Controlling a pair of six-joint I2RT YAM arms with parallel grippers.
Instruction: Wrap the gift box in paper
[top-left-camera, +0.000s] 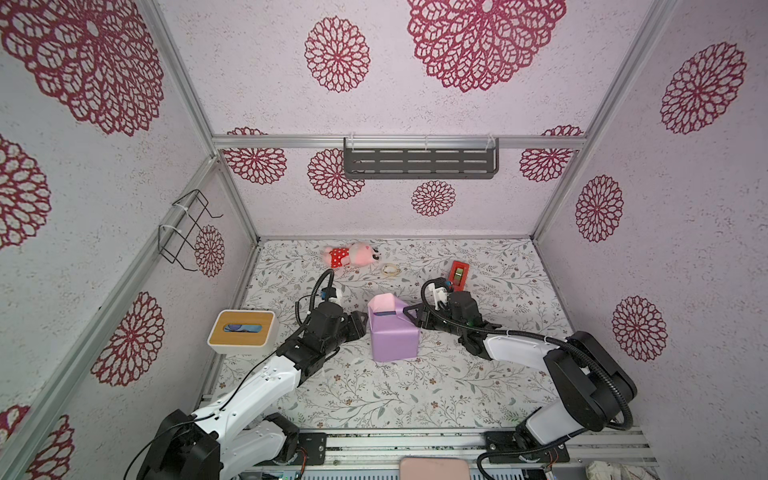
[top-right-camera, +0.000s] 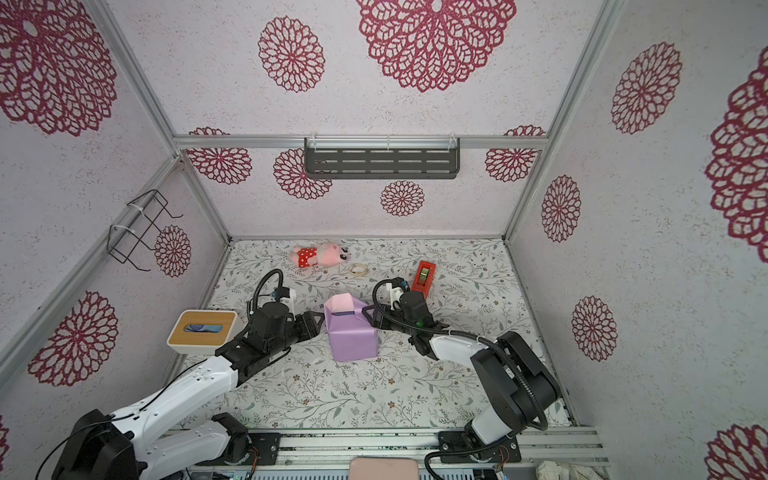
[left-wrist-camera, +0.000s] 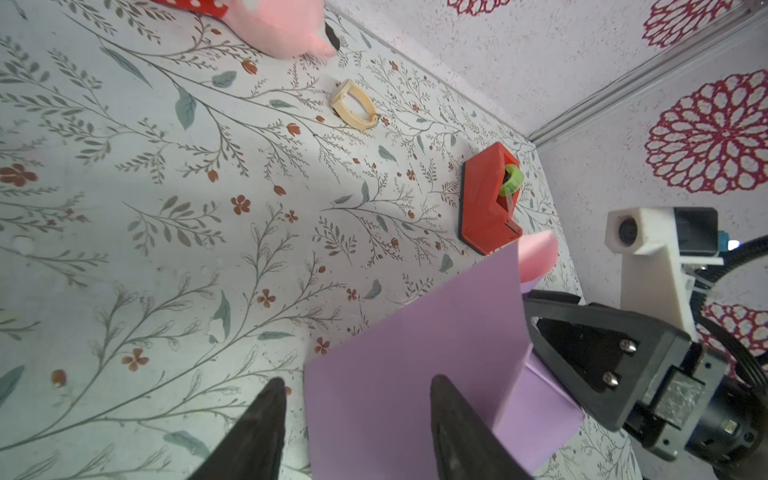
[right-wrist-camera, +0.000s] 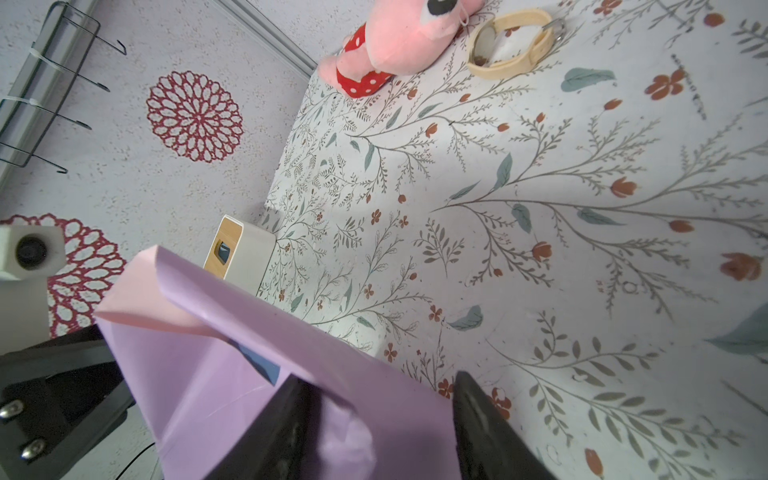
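Loose paper flap; left end effector open astride it; right end effector grip unclear. Weak pinch may let flap spring back, baring gift box.

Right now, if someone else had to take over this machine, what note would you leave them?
Left gripper: open, tips at the wrap's left side.
Right gripper: jaws apart against its right side; grip unclear.
Gift box: mid-table, the paper round its top and sides.
Done: lilac covers every face in view but the far end.
To do: far end gapes, pink flap up, navy showing; fold it shut, probably with tape from the red dispenser beyond the right gripper.
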